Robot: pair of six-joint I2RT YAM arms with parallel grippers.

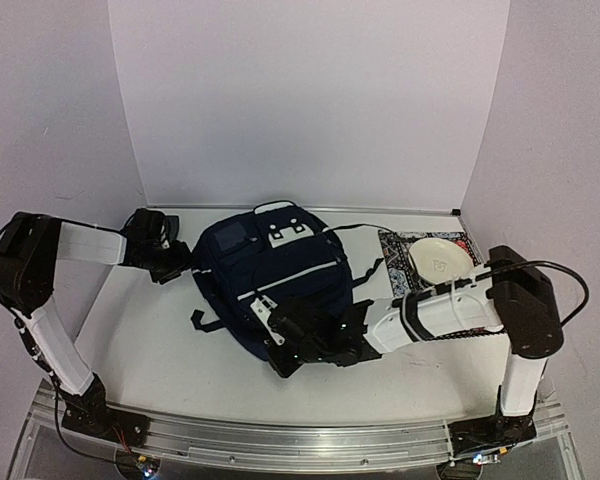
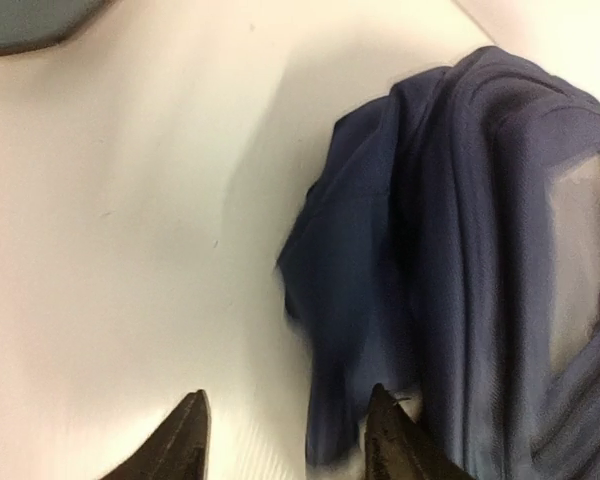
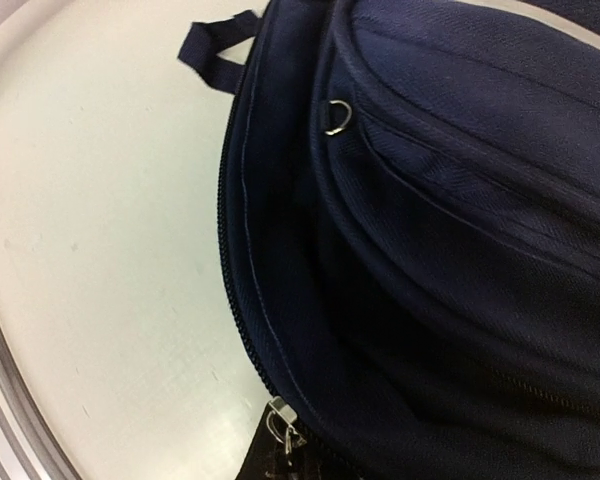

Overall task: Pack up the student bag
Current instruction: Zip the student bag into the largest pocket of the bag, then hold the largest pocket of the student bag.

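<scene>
The large dark navy fabric student bag (image 1: 270,275) lies mid-table. The left gripper (image 2: 285,445) is released, its fingers apart over the white table (image 1: 160,340) just beside the bag's left edge. The right gripper (image 1: 283,345) is clenched at the bag's near edge by a silver zip pull (image 3: 278,418); whether it pinches the pull is unclear.

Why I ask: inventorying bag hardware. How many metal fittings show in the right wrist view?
2. A D-ring sits on the student bag near the view's top; a zipper pull is at the bottom edge. Others may be hidden.
</scene>
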